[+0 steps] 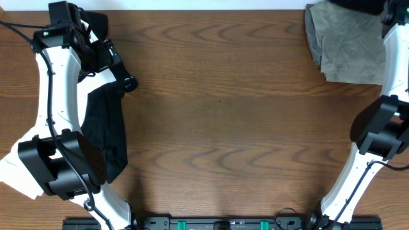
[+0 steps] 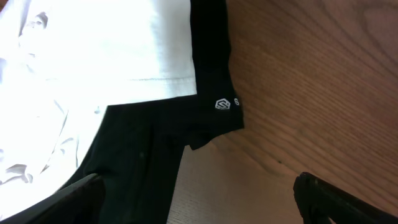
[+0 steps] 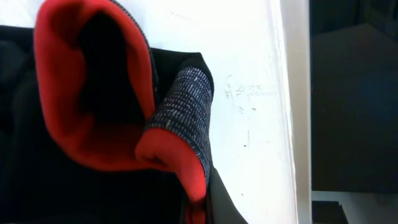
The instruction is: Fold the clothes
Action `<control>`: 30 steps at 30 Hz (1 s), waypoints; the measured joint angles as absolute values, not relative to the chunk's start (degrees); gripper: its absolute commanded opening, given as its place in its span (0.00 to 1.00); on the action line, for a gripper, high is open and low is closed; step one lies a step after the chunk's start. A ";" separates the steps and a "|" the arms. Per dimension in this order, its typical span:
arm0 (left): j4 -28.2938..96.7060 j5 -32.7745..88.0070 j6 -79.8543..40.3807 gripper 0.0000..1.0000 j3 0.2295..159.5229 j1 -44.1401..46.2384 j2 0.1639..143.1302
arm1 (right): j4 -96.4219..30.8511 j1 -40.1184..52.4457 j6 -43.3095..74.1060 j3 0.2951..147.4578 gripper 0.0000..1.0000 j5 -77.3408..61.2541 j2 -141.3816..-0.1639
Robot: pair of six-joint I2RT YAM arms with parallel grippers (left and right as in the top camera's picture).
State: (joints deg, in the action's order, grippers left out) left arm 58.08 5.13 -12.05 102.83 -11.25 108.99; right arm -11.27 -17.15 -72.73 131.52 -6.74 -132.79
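Note:
A black garment (image 1: 105, 128) lies at the table's left under my left arm, with a white piece (image 1: 13, 169) at the left edge. In the left wrist view the black garment (image 2: 149, 155), with a small white logo, overlaps the white piece (image 2: 93, 50). My left gripper (image 1: 124, 82) (image 2: 199, 199) is open and empty well above the black garment's edge. My right gripper (image 3: 208, 208) is shut on the black leggings' red-orange and grey waistband (image 3: 186, 106), at the far right corner. A khaki piece (image 1: 348, 48) lies there too.
The wooden table (image 1: 223, 115) spreads between the arms. The right wrist view shows a white surface (image 3: 249, 74) with a raised edge beyond the leggings, and dark space past it. The right arm (image 1: 377, 134) stands along the right edge.

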 measured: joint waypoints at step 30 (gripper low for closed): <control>56.71 5.15 -13.74 0.98 102.83 -11.25 108.99 | -55.77 -18.87 -73.12 131.59 0.08 -5.06 -133.67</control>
State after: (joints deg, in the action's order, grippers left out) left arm 56.71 5.15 -13.74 102.83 -11.25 108.99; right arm -55.77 -18.87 -73.12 131.59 -5.06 -133.67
